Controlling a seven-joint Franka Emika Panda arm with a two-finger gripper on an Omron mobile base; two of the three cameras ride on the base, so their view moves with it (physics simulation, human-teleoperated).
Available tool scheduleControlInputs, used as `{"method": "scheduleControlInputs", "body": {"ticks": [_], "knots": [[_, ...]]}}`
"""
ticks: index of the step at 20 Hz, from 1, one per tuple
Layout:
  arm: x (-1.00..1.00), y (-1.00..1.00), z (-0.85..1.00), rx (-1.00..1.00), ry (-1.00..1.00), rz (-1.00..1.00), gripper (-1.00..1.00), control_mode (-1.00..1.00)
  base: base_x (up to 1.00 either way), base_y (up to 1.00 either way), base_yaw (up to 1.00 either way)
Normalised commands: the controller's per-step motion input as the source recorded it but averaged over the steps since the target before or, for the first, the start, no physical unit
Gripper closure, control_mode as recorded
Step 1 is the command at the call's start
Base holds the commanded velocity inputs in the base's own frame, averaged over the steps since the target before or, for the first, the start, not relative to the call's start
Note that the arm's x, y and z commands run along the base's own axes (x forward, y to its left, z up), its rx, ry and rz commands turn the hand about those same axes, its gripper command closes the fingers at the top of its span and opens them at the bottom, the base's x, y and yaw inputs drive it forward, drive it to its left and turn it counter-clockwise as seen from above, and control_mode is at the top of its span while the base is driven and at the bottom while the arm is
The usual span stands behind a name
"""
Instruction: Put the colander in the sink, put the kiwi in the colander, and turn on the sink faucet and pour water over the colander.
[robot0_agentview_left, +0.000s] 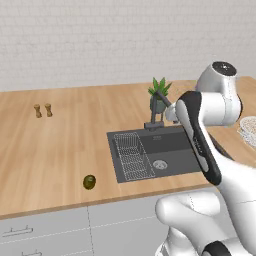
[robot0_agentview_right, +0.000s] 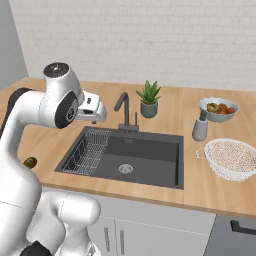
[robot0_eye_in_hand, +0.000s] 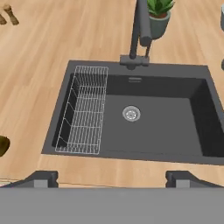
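The hand (robot0_eye_in_hand: 112, 178) is up over the sink (robot0_eye_in_hand: 175, 122), its fingers wide apart and holding nothing. The colander (robot0_agentview_right: 231, 159) sits on the bench (robot0_agentview_left: 55, 145) to the right of the sink. The kiwi (robot0_agentview_left: 89, 182) lies on the bench, left of the sink. The faucet (robot0_agentview_right: 123, 111) stands behind the sink.

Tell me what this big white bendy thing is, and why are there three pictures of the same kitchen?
It is a robot arm. Two cameras ride behind it, one on each side, and a third sits on its hand, looking down. Its gripper is like two dark fingers. They stand open and hold nothing. Below the hand is the dark sink with its faucet behind it. The white colander full of holes waits on the wooden counter on one side of the sink, and the little kiwi lies on the other side. There is also a potted plant, a bowl of food and two small wooden shakers.
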Motion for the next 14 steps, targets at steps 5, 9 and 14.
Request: {"method": "scheduleControlInputs", "body": {"ticks": [5, 9, 14], "knots": [[-0.56, -0.66, 0.02, 0.16, -0.02, -0.22, -1.0, -1.0, 0.0, 0.0, 0.0], [-0.29, -0.75, 0.07, 0.18, 0.28, -0.39, -1.0, -1.0, 0.0, 0.0, 0.0], [-0.11, -0.76, 0.02, 0.08, 0.4, -0.46, -1.0, -1.0, 0.0, 0.0, 0.0]]}}
